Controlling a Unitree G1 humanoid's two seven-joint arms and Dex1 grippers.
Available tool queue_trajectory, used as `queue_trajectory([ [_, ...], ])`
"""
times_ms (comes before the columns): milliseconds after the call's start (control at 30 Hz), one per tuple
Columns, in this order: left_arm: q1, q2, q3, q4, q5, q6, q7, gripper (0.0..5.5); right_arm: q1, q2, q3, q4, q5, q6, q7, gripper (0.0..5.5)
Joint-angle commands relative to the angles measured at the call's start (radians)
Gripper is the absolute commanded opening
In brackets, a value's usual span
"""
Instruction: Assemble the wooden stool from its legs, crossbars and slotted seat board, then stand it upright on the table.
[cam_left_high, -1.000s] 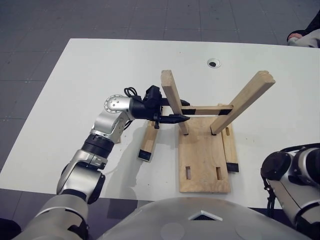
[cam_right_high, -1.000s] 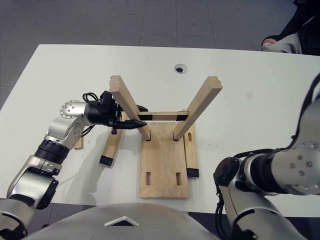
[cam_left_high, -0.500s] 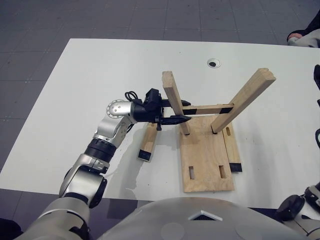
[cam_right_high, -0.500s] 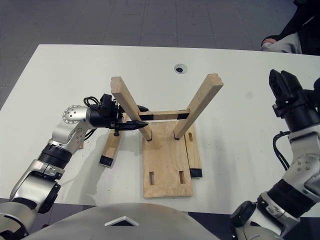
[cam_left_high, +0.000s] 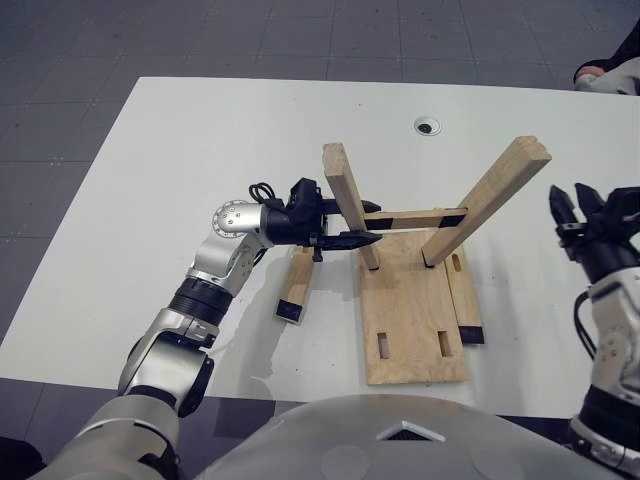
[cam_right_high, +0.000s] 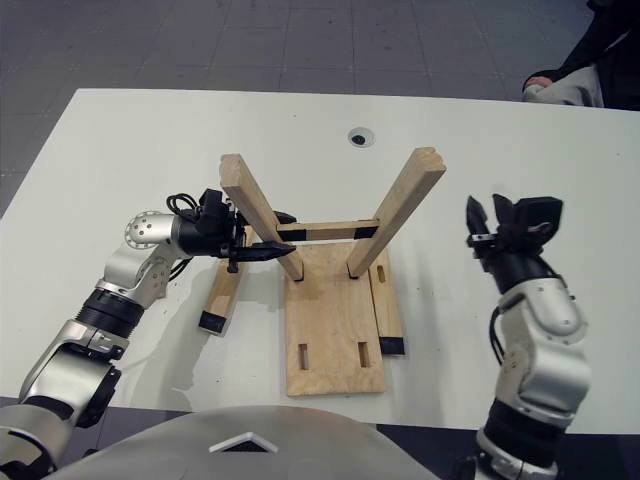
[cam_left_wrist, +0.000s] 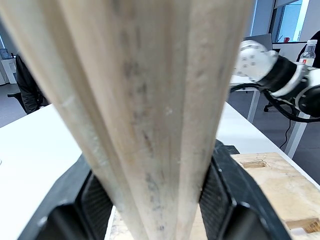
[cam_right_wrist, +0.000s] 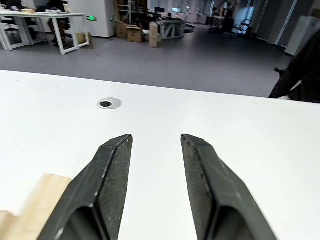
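left gripper (cam_left_high: 350, 238) pinches the left leg (cam_left_high: 342, 185) low, near the seat board (cam_left_high: 410, 325); right gripper (cam_right_high: 487, 210) hangs spread. we judge it stiff, light; hold low.

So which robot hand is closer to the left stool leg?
Left. The left gripper is clamped around the left stool leg, low down. The right gripper is open in the air out past the other leg, touching nothing.

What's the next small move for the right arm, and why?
Probably move the right gripper in toward the tilted right leg and close on it. That gripper is open, empty and apart from the leg, while the left gripper is shut on the left leg, so only one side is steadied.
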Motion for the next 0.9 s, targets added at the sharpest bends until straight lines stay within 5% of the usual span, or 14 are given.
queue_trajectory([
  [33, 0.215, 0.072, -0.231, 0.158, 0.313, 0.075, -0.039, 2.05, 0.102, 0.076, 0.675, -0.414, -0.189, 0.066, -0.185, 1.78],
  [100, 0.218, 0.073, -0.233, 0.16, 0.309, 0.074, -0.036, 2.05, 0.11, 0.088, 0.75, -0.426, -0.225, 0.062, -0.208, 1.78],
  [400, 0.217, 0.09, -0.253, 0.158, 0.285, 0.061, -0.033, 2.05, 0.143, 0.089, 0.736, -0.412, -0.29, 0.083, -0.268, 1.78],
  [900, 0.177, 0.113, -0.25, 0.16, 0.291, 0.054, -0.061, 2.05, 0.145, -0.08, 0.484, -0.38, -0.215, 0.087, -0.113, 1.78],
])
